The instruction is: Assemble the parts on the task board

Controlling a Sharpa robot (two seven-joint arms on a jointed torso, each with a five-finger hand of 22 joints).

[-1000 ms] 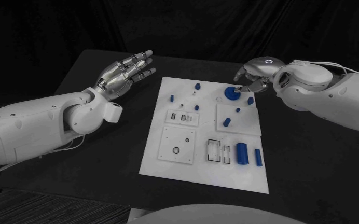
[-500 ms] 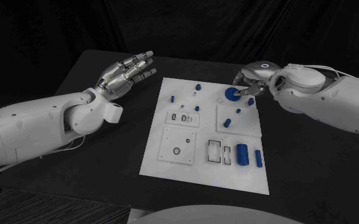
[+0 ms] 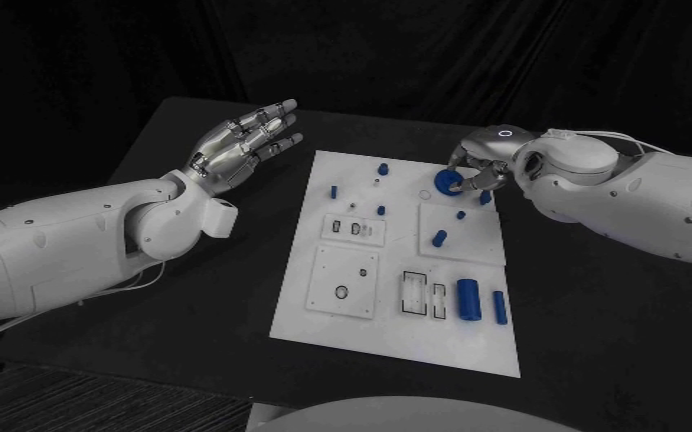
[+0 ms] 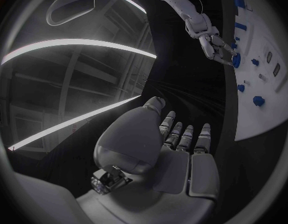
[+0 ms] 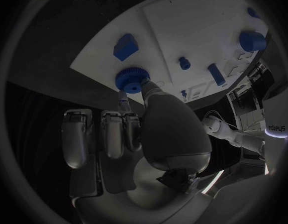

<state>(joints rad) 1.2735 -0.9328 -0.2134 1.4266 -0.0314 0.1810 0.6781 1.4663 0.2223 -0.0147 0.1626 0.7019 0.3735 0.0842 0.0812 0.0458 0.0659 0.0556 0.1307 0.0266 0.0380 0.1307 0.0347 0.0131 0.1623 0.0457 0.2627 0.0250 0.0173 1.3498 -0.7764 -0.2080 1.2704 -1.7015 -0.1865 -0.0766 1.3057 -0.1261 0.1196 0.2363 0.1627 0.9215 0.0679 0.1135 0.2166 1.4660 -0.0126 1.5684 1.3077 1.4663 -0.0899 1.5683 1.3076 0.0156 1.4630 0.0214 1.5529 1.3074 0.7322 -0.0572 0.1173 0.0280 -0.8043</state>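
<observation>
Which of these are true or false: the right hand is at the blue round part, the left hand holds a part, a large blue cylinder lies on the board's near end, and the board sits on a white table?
1. The right hand touches the blue round part at the task board's far end. True.
2. The left hand holds a part. False: it is open, raised beside the board.
3. A large blue cylinder lies on the board's near end. True.
4. The board sits on a white table. False: the table is black.

Head camera overlooks task board [image 3: 361, 282], wrist cameras share it
</observation>
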